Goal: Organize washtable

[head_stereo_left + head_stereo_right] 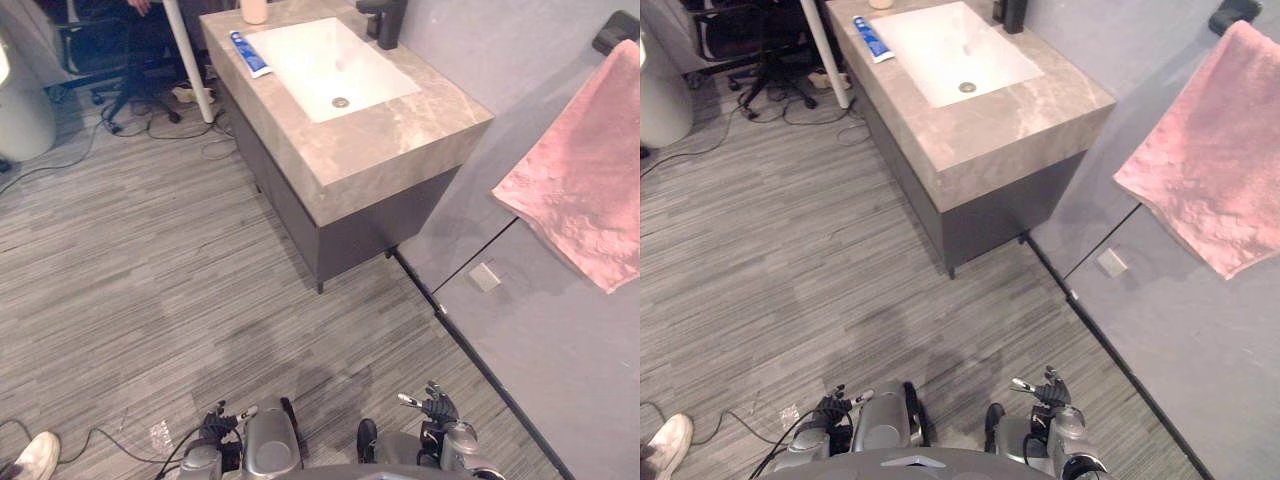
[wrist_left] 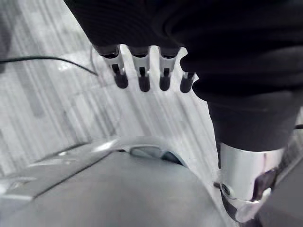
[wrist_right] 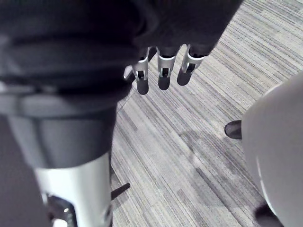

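- Hanging low over the floor, left hand [image 1: 216, 426] and right hand [image 1: 437, 408] show slack fingers, empty
- On the washtable [image 1: 400, 140] a blue tube [image 1: 250, 53] lies beside the sink [image 1: 320, 65], its print too small to read
- At the top edge a cup [image 1: 254, 10] and a black tap [image 1: 385, 22] are cut off

Head stereo pair sits well back from the washtable [image 1: 400, 150], pitched steeply down and facing it. Both eyes share the washtable, the floor [image 1: 150, 280] in front of it and the pink towel [image 1: 590, 180] to its right (right eye just slightly offset). Left wrist cam looks along my left hand [image 2: 142, 78], very close, down at floor. Right wrist cam does likewise along my right hand [image 3: 163, 71].
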Controlling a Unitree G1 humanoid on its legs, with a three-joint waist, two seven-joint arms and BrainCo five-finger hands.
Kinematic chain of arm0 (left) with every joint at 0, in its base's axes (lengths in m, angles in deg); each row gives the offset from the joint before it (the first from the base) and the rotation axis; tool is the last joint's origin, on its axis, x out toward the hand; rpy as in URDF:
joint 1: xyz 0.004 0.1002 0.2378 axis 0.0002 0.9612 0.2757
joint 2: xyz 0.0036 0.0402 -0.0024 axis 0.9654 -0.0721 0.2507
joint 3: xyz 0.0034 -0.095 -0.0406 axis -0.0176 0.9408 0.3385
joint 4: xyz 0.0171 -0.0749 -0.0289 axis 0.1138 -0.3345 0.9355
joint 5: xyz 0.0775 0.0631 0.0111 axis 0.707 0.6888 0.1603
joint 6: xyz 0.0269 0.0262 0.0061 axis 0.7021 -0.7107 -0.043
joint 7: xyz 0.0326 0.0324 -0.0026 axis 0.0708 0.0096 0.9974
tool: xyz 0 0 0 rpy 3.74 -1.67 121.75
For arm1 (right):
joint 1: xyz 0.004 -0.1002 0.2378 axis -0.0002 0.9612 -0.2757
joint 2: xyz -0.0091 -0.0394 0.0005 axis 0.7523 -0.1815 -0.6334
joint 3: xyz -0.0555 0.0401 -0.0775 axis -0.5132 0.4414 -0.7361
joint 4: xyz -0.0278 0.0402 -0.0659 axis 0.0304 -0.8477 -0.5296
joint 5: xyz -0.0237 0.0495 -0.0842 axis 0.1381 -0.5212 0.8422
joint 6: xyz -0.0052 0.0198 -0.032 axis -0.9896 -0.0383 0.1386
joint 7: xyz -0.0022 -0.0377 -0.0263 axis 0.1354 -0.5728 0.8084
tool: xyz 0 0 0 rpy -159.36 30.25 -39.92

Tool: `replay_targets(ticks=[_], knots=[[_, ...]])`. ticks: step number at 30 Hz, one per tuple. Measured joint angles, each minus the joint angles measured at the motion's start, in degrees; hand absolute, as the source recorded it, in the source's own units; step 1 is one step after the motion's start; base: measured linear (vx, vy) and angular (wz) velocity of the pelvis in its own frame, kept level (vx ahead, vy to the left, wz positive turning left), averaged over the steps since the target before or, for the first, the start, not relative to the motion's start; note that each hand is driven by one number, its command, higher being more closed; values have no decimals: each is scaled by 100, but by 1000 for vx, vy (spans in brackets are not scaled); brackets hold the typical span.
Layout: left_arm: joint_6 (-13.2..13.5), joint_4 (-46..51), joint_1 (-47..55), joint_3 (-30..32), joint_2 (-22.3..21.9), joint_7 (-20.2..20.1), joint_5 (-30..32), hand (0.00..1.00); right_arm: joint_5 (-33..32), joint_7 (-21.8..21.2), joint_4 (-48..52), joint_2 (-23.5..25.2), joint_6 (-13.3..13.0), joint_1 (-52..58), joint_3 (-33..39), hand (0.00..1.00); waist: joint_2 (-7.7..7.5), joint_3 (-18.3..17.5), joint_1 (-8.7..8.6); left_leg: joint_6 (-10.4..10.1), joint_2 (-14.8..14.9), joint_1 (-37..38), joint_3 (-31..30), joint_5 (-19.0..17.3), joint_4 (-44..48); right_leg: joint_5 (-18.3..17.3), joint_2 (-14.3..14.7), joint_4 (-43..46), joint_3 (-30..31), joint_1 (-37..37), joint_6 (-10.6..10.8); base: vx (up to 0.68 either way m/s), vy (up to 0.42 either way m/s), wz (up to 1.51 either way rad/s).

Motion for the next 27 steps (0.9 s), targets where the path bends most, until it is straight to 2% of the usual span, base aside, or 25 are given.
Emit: replay_targets(ticks=[1, 2, 3, 4, 5, 6, 8, 9, 11, 13, 14, 19, 20, 21, 22, 23, 24, 25, 27], knots=[[-14, -1, 12, 32, 0, -21, 53, 0, -5, 8, 19, 13, 4, 22, 171, 0, 58, -59, -53, -130, 318, 284, 137, -123, -233, 57, -49, 51, -166, -58, 87, 58, 183, 71], [-23, 4, -24, 37, -10, -21, 56, 0, -5, 5, 22, 12, 12, 30, 281, 0, 52, -63, -92, -250, 261, 324, 383, -233, -383, 78, -94, 64, -258, -85, 107, -40, 378, 101], [-39, 13, -122, 0, 32, -1, 56, 0, -12, 2, -11, 119, 42, 135, 468, 0, -169, -205, -100, -177, -90, 331, 598, -282, -812, 74, -216, -40, -232, -189, 134, -92, 366, 84], [-47, 16, -144, -20, 68, 0, 58, 0, -13, 2, -7, 152, 39, 166, 478, 0, -211, -238, -104, -191, -210, 336, 535, -290, -999, 119, -176, -146, -237, -177, 136, -59, 311, 96], [-50, 29, -203, -58, 98, 2, 58, 0, -31, 6, -1, 181, 31, 203, 516, 0, -249, -285, -167, -259, -383, 328, 403, -328, -1298, 387, -101, -350, -249, -141, 52, 10, 209, 98], [-32, 86, -290, -317, 108, 4, 62, 0, -107, 17, -15, 197, 35, 244, 672, 0, -204, -465, -263, -487, -631, 332, 282, -466, -1915, 757, -96, -570, -555, -221, -12, 24, 233, 87], [-14, 86, -470, -691, 118, 5, 65, 0, -119, 65, -22, 216, 35, 253, 806, 0, -154, -580, -271, -435, -890, 359, 236, -466, -2570, 1062, -180, -596, -593, -394, 2, 11, 204, 52], [10, 91, -588, -909, 120, -4, 66, 0, -122, 68, -22, 233, 39, 256, 886, 0, -179, -604, -275, -274, -1075, 408, 185, -372, -2948, 1132, -272, -533, -593, -501, 17, -21, 139, 36], [51, 128, -642, -1106, 151, -25, 66, 0, -145, 117, -22, 260, 42, 267, 943, 0, -218, -662, -273, -39, -1272, 409, 165, -226, -3346, 1208, -419, -456, -565, -687, 87, -24, 86, 20], [100, 154, -642, -1147, 145, -49, 66, 0, -180, 126, -21, 275, 41, 248, 953, 0, -270, -692, -271, 19, -1349, 408, 178, -117, -3553, 1266, -461, -381, -540, -821, 107, -49, 32, -2], [153, 90, -577, -1119, 142, -66, 92, 0, -238, 131, -24, 276, 41, 232, 952, 0, -277, -693, -251, 43, -1410, 483, 260, 70, -3824, 1437, -462, -362, -458, -932, 141, -69, 12, -17], [102, -198, -214, -529, 183, -53, 210, 0, -236, 121, -17, 296, 51, 192, 803, 0, -346, -646, -250, 77, -1440, 937, 370, 528, -4590, 1654, -313, -199, -203, -959, 164, -60, -40, -11], [47, -198, -189, -400, 165, -63, 272, 0, -234, 104, -9, 286, 51, 169, 717, 0, -346, -622, -251, 106, -1410, 943, 319, 636, -4718, 1755, -256, -186, -82, -972, 309, -106, -17, 16], [22, -198, -184, -387, 163, -65, 292, 0, -234, 94, -3, 285, 53, 160, 707, 0, -331, -613, -247, 140, -1370, 944, 308, 672, -4803, 1791, -207, -224, -12, -954, 360, -66, 4, 20], [13, -198, -184, -376, 167, -74, 343, 0, -233, 68, 1, 295, 59, 140, 680, 0, -345, -591, -241, 176, -1337, 932, 264, 716, -4881, 1724, -174, -147, 124, -963, 286, 83, -16, 58], [-3, -185, -201, -363, 224, -91, 447, 0, -234, 37, 33, 338, 113, 79, 595, 0, -447, -506, -262, 151, -1307, 920, 6, 828, -4946, 1152, -190, 739, 259, -1070, 81, 153, -43, 75], [-13, -186, -202, -363, 268, -98, 454, 0, -233, 31, 29, 351, 121, 101, 572, 0, -493, -516, -257, 121, -1308, 920, -118, 864, -4991, 1066, -196, 923, 261, -1046, 106, 165, -94, 95], [-23, -181, -208, -354, 303, -116, 482, 0, -233, -1, 17, 368, 127, 134, 569, 0, -550, -538, -237, 49, -1322, 921, -297, 946, -5108, 1053, -167, 859, 284, -987, 132, 92, -118, 83], [-37, -185, -209, -230, 278, -116, 504, 0, -233, -8, 2, 382, 126, 140, 529, 0, -592, -625, -216, -133, -1331, 915, -608, 1343, -5691, 1059, -39, 243, 370, -810, 136, 100, -130, 70]])
